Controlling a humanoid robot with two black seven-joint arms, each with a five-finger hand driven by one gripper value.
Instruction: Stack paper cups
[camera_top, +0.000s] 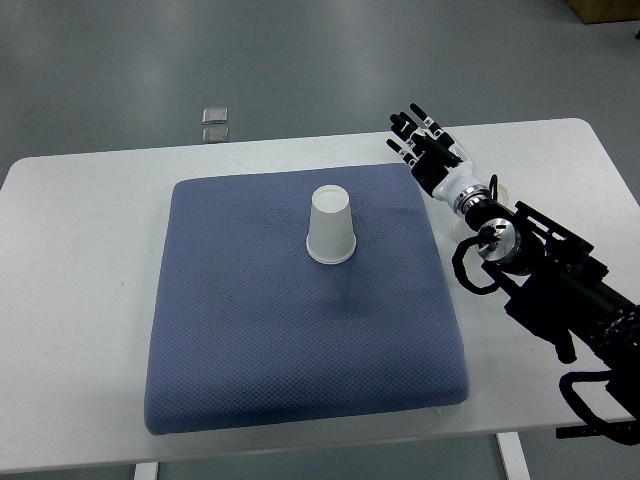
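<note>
one paper cup (331, 226) upside down near the middle of the blue mat (250, 350), a little toward the far edge, wide rim flat on the fabric, base up. looks like a single cup from above; could well be two or more nested already, but no seam or second rim clear enough to say. another cup on the white table (80, 300) just right of the mat, mostly hidden behind the right wrist.

right hand (428, 148) over the far right corner of the mat, well apart from the cup on the mat, arm coming in from the lower right. fingers spread and extended, gripping nothing. the pale shape just beside the wrist is the other cup. left arm out of view.

by judgement: not finished, with the hand empty and away and another cup still loose. the cup behind the wrist left to pick up.

two small clear objects (215, 122) on the floor beyond the table's far edge, no part in the job.
</note>
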